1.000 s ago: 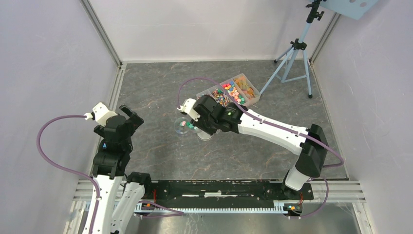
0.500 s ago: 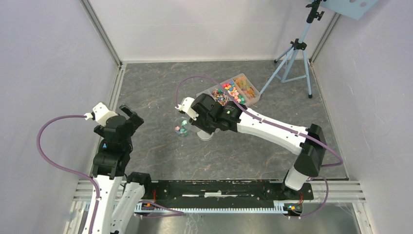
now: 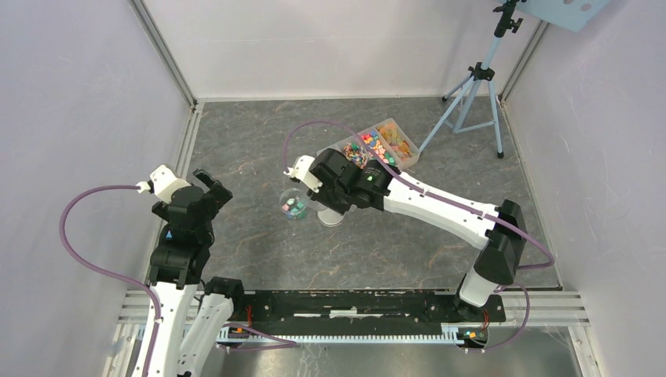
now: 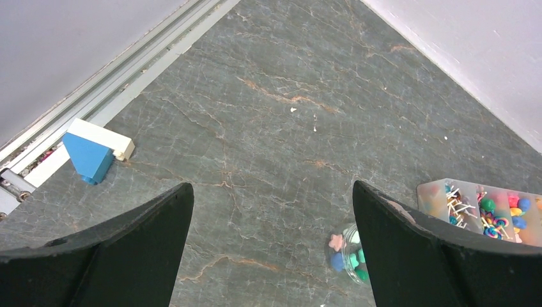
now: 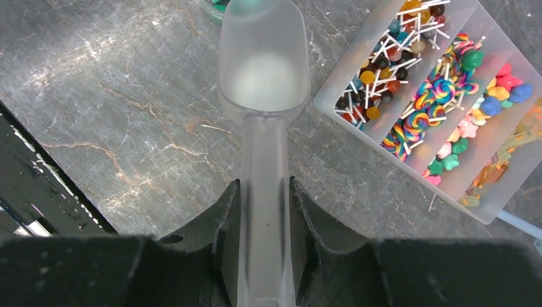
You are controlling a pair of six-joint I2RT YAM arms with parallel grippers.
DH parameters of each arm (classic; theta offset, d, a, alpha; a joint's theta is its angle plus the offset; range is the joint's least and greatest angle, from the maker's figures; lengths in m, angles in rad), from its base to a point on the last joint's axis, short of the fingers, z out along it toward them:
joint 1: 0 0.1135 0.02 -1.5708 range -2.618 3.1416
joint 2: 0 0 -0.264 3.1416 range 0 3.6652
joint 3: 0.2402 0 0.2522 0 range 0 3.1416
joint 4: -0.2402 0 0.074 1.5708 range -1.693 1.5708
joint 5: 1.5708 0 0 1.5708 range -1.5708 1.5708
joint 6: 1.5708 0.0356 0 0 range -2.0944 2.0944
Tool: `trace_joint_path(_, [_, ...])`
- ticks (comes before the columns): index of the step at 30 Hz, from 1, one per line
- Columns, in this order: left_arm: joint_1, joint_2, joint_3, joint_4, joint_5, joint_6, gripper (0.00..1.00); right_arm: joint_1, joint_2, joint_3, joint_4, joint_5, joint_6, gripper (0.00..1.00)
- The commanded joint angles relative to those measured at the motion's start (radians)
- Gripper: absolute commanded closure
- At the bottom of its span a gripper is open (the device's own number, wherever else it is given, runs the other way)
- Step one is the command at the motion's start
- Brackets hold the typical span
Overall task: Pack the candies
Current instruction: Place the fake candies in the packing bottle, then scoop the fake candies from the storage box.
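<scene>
The candies [image 3: 378, 146] fill a clear divided tray [image 3: 408, 163] at the back middle; they also show in the right wrist view [image 5: 441, 89]. A few pink, blue and green candies lie in a small clear jar [image 3: 294, 206], also seen in the left wrist view [image 4: 346, 256]. My right gripper [image 5: 264, 185] is shut on the handle of a translucent scoop [image 5: 263, 70]. Its bowl looks empty and its tip is at the jar's rim [image 5: 214, 7]. My left gripper [image 4: 271, 192] is open and empty, well left of the jar [image 3: 206, 188].
A round grey lid [image 3: 331, 221] lies partly under my right wrist, right of the jar. A blue and white block [image 4: 89, 157] sits by the left wall rail. A tripod [image 3: 471, 94] stands at the back right. Walls close in three sides.
My right gripper with the scoop has risen a little. The left arm has not moved.
</scene>
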Motion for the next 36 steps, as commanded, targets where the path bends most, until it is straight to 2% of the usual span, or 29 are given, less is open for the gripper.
trace_joint_path(1, [-0.005, -0.006, -0.001, 0.040, -0.012, 0.027, 0.00, -0.049, -0.060, 0.058, -0.003, 0.034, -0.014, 1.00])
trace_joint_path(10, [-0.013, -0.011, -0.021, 0.075, 0.058, 0.055, 0.00, -0.295, -0.126, 0.035, -0.044, 0.060, -0.057, 1.00])
trace_joint_path(19, [-0.015, -0.020, -0.036, 0.105, 0.124, 0.083, 0.00, -0.469, -0.054, 0.087, -0.110, 0.113, -0.124, 1.00])
trace_joint_path(24, [-0.018, -0.021, -0.038, 0.109, 0.128, 0.083, 0.00, -0.512, 0.011, 0.135, -0.120, 0.084, -0.160, 1.00])
trace_joint_path(36, [-0.029, -0.015, -0.039, 0.112, 0.134, 0.083, 0.00, -0.538, 0.111, 0.125, -0.057, 0.049, -0.195, 1.00])
